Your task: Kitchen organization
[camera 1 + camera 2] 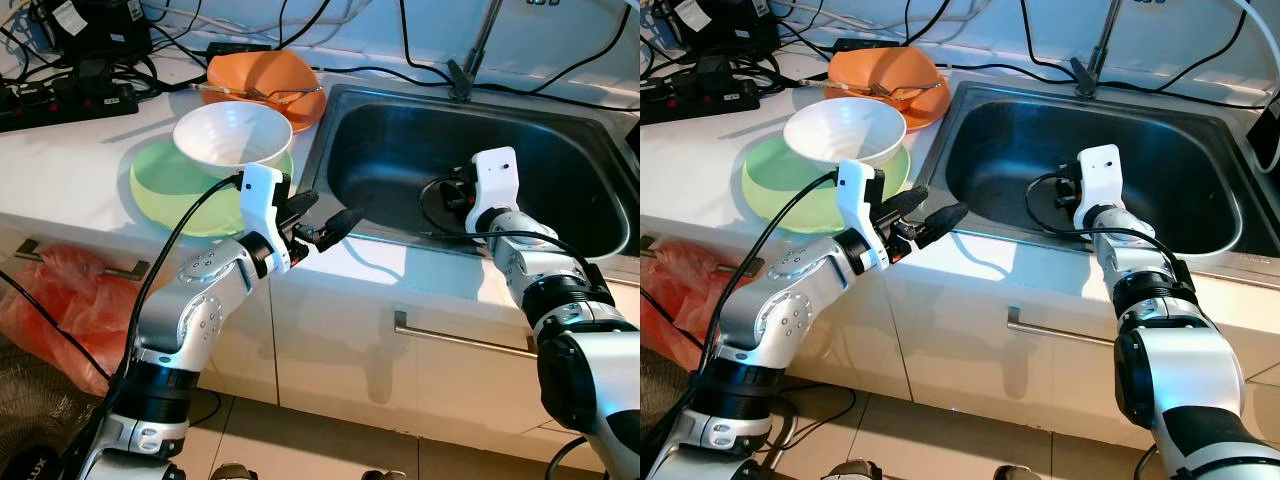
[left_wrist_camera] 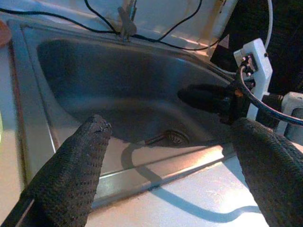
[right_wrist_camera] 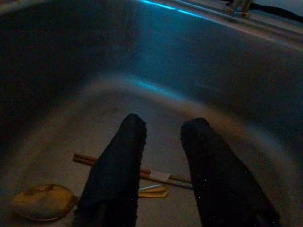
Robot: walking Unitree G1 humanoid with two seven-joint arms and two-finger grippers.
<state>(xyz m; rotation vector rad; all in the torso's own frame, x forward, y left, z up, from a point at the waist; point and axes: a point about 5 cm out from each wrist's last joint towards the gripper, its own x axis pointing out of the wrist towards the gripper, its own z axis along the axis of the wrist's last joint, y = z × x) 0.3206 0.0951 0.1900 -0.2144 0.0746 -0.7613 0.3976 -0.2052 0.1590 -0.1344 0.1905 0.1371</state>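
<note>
The right pincer (image 3: 163,156) hangs low inside the sink (image 1: 560,130), fingers apart above the chopsticks (image 3: 85,160) and spoon (image 3: 42,202) on its floor. The left pincer (image 1: 325,222) hovers over the desk (image 1: 70,160) at the sink's front-left rim, fingers spread, beside the white bowl (image 1: 232,138) on the green plate (image 1: 170,190).

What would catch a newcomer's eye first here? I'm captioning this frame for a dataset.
The deep stainless steel sink stands out, with the right gripper lowered inside it, fingers apart over brown chopsticks and a golden spoon on the bottom. On the white counter to its left, a white bowl sits on a pale green plate, the open left gripper hovering beside it.
</note>
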